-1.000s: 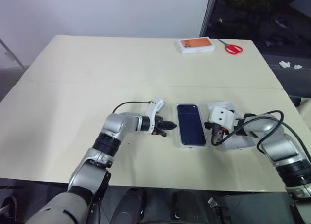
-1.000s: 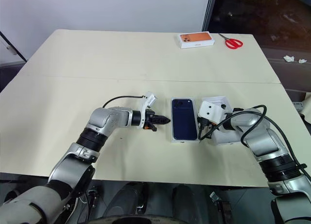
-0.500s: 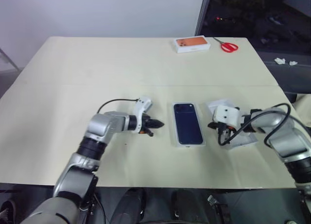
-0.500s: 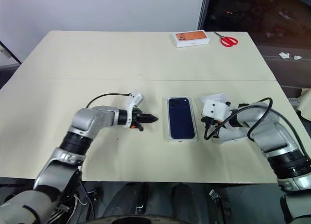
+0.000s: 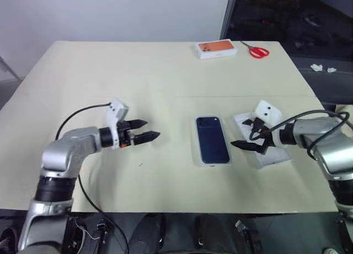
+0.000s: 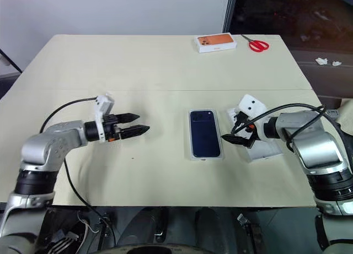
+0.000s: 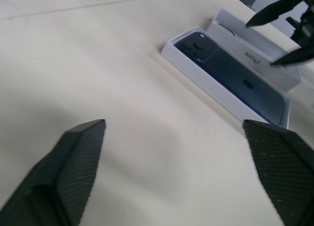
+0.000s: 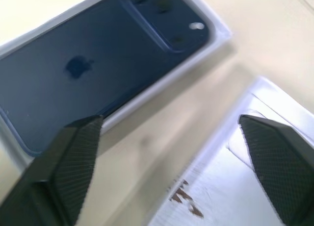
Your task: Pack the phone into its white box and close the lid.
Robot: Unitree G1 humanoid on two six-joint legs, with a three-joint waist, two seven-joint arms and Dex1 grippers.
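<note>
Centrally on the beige surface [image 5: 165,77], in the left eye view, the phone [image 5: 212,139] lies back-up inside the white box [image 5: 198,155], its camera bump at the far end. Just to its right a white piece [image 5: 270,157] lies flat, and whether this is the lid cannot be told. The left gripper [image 5: 144,130] hangs well to the left of the box with its jaws apart and nothing between them. The right gripper [image 5: 246,134] hovers over the gap between box and white piece, jaws likewise spread and empty. At the far edge sit a white box with an orange phone picture [image 5: 217,48] and red-handled scissors [image 5: 255,50].

Next, the left wrist view shows two black fingers [image 7: 73,160] wide apart over bare surface, with the boxed phone ahead and the white piece lying just beyond it.

Finally, the right wrist view looks down between parted fingers [image 8: 73,152] at the phone's glossy back in its box, with the white piece alongside.
</note>
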